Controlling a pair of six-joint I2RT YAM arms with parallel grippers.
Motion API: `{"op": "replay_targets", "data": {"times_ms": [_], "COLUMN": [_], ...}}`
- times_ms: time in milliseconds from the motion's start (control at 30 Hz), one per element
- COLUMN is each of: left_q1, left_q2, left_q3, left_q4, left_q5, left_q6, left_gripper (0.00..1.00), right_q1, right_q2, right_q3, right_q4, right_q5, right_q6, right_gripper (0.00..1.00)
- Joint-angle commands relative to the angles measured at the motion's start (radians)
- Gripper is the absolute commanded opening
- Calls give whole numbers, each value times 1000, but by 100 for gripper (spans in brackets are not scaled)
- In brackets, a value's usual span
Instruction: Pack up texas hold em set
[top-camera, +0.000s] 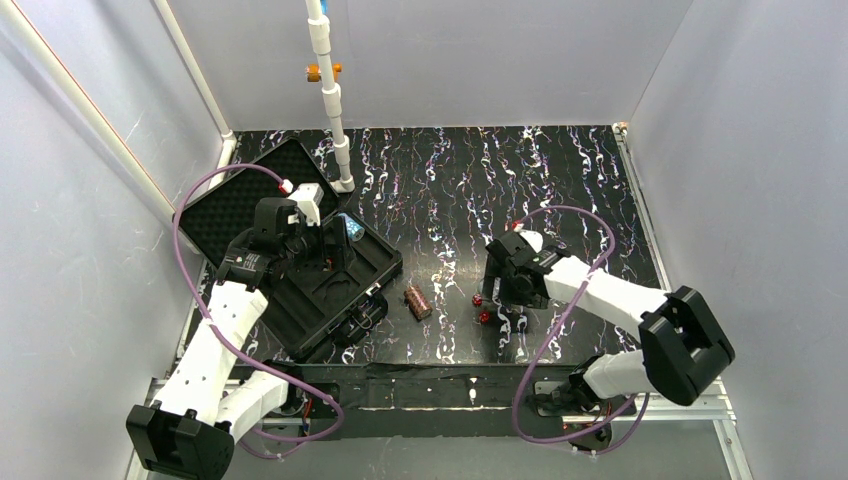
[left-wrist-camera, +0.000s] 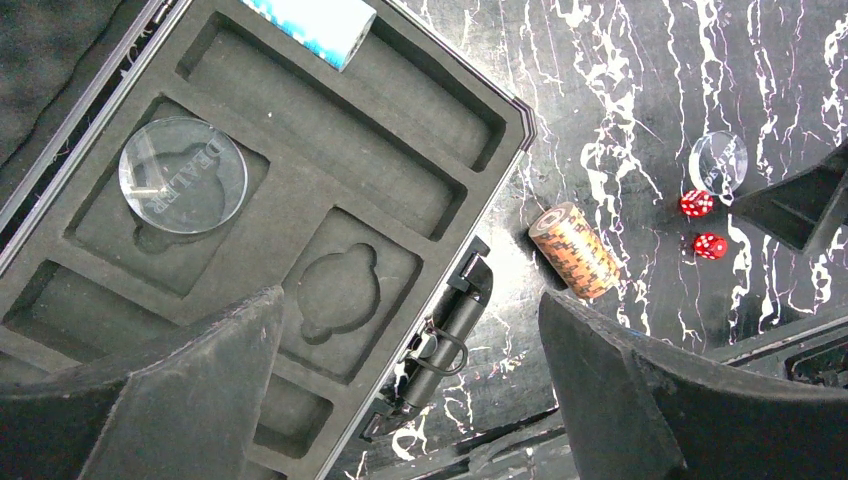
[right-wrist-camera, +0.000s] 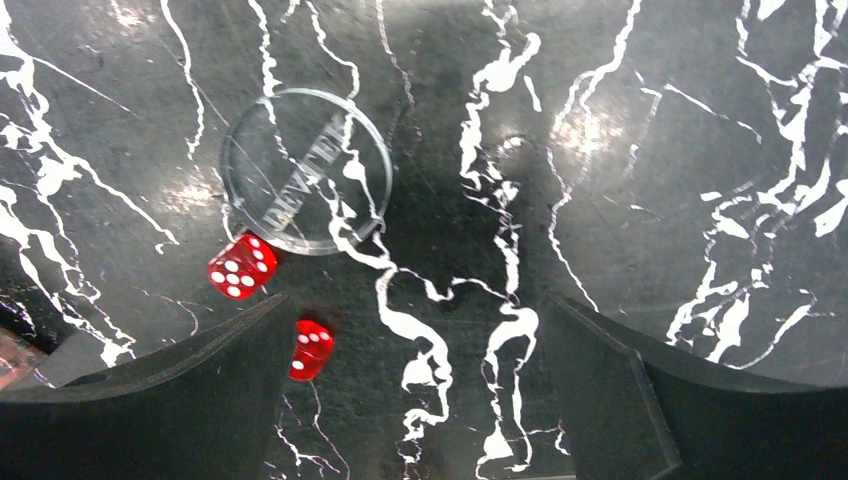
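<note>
The black case of the texas hold em set lies open at the left, its lid folded back. In its foam rest a clear "DEALER" disc and a blue-white chip stack. My left gripper hangs open and empty over the case's front edge and latch. On the table lie a brown chip stack, two red dice and a second clear disc. My right gripper is open above bare table, the dice by its left finger.
A white pole stands at the back, behind the case. White walls close in the marbled black table on three sides. Purple cables loop from both arms. A metal rail runs along the near edge.
</note>
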Motion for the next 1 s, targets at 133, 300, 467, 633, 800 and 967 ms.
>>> {"op": "replay_targets", "data": {"times_ms": [133, 300, 467, 633, 800, 967], "left_q1": [-9, -9, -12, -14, -16, -21], "left_q2": [-25, -24, -22, -22, -21, -21], "left_q3": [-9, -9, -9, -9, -9, -9], "left_q4": [-10, -10, -10, -10, -10, -11], "left_q5": [-22, -25, -25, -27, -28, -33], "left_q6": [17, 17, 17, 18, 19, 19], "left_gripper": [98, 98, 98, 98, 98, 98], "right_q1": [-4, -4, -4, -4, -4, -4], "right_q2": [110, 151, 199, 223, 253, 277], "right_q3": [108, 134, 154, 164, 173, 174], "right_q4": [76, 94, 96, 110, 125, 133], "right_q5": [-51, -47, -42, -25, -13, -7], "right_q6": [-57, -68, -71, -74, -80, -89], "right_gripper": [99, 99, 98, 98, 97, 91]}}
